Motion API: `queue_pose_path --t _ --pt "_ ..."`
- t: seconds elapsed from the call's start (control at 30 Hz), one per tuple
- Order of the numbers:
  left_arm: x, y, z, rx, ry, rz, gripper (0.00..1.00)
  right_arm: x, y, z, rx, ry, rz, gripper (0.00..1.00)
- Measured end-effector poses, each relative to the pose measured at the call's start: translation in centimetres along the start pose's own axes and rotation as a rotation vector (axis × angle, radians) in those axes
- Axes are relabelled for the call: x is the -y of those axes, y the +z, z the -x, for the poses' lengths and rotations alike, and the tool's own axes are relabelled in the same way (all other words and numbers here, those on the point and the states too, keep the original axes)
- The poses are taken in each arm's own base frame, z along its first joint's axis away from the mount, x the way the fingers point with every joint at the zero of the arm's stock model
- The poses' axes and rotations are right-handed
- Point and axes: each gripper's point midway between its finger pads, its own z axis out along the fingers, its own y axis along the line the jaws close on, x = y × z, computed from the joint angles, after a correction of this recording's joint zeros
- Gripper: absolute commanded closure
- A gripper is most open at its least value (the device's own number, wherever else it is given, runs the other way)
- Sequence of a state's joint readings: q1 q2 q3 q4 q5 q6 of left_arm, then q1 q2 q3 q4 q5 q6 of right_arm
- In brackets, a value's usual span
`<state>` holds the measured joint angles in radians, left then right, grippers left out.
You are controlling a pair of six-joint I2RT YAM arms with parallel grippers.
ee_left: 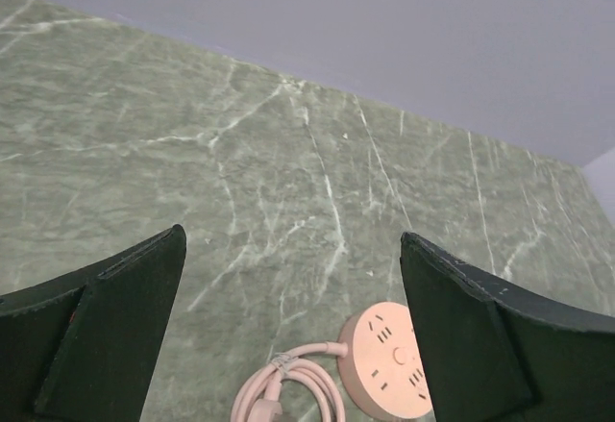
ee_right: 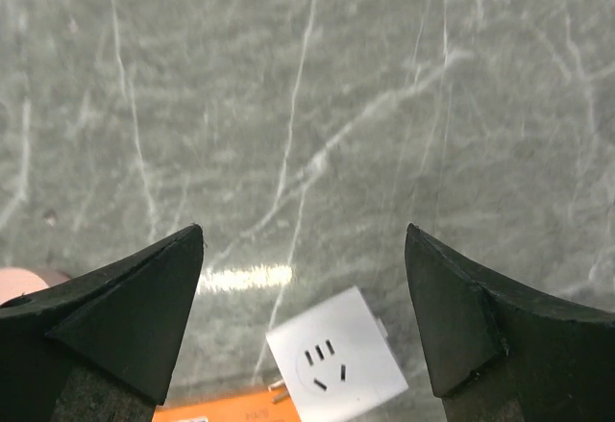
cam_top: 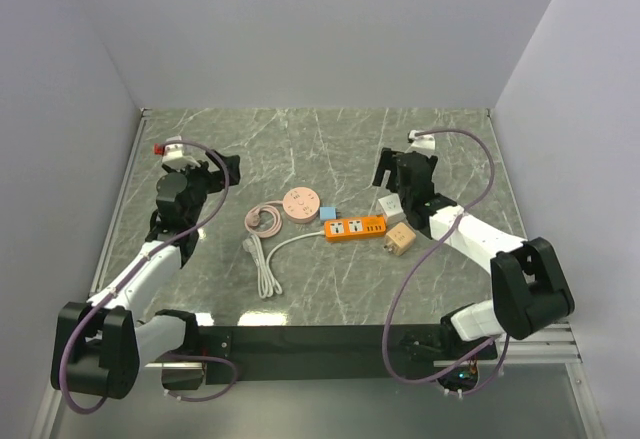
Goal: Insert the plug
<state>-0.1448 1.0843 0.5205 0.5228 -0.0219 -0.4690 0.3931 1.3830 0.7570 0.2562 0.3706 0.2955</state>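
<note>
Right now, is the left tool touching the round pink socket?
Apart. The top view shows bare marble between the open left tool and the round pink socket, which lies further right.

We see a green stone table (cam_top: 330, 149) with white lines in it. Near its middle lie a round pink socket (cam_top: 300, 202) with its pink cord (cam_top: 262, 219) curled up beside it, a small blue block (cam_top: 328, 213), and an orange power strip (cam_top: 354, 227) whose white cord (cam_top: 265, 277) loops toward the near edge. Just right of the strip sit a white cube plug (cam_top: 389, 205) and a tan cube plug (cam_top: 400, 240).
</note>
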Motion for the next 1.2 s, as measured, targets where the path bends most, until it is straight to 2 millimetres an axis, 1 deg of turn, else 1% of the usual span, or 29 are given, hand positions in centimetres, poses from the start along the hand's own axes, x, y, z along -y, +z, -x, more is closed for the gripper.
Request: queue_pose_path --t 0.2,0.27,0.4,0.53,0.67,0.83,0.97,1.03,1.07,1.13,1.17,1.2 --pt "0.8 0.3 -0.7 -0.041 0.000 -0.046 0.01 0.6 0.3 -3.4 -0.157 -0.037 -0.040 0.09" --pt "0.9 0.2 -0.9 -0.048 0.001 -0.052 0.01 0.8 0.3 -4.3 -0.201 -0.050 -0.051 0.09" --pt "1.1 0.2 -1.0 -0.053 0.002 -0.062 0.01 1.0 -0.2 -6.1 -0.287 -0.070 -0.057 0.09" --pt "1.2 0.2 -1.1 -0.060 0.003 -0.070 0.01 1.2 -1.0 -7.4 -0.346 -0.089 -0.055 0.09" --pt "1.5 0.1 -1.3 -0.069 0.003 -0.083 0.01 1.3 -1.5 -8.2 -0.386 -0.101 -0.051 0.09" --pt "1.7 0.0 -1.5 -0.082 0.003 -0.094 0.01 1.4 -1.7 -8.9 -0.417 -0.109 -0.048 0.09" --pt "2.0 -0.1 -1.7 -0.091 0.003 -0.109 0.01 1.9 -1.7 -10.4 -0.467 -0.133 -0.067 0.09" --pt "2.1 -0.1 -1.8 -0.094 0.003 -0.114 0.01 2.1 -1.6 -11.1 -0.495 -0.148 -0.076 0.12" --pt "2.2 -0.1 -1.8 -0.095 0.004 -0.115 0.01 2.1 -1.5 -11.2 -0.502 -0.148 -0.075 0.15" --pt "2.2 -0.1 -1.8 -0.095 0.003 -0.116 0.01 2.0 -1.5 -11.1 -0.503 -0.153 -0.072 0.20" --pt "2.2 -0.1 -1.8 -0.095 0.004 -0.117 0.00 1.9 -1.5 -11.0 -0.503 -0.155 -0.071 0.30" --pt "2.2 -0.1 -1.8 -0.096 0.004 -0.118 0.01 2.0 -1.5 -11.0 -0.504 -0.160 -0.069 0.34"
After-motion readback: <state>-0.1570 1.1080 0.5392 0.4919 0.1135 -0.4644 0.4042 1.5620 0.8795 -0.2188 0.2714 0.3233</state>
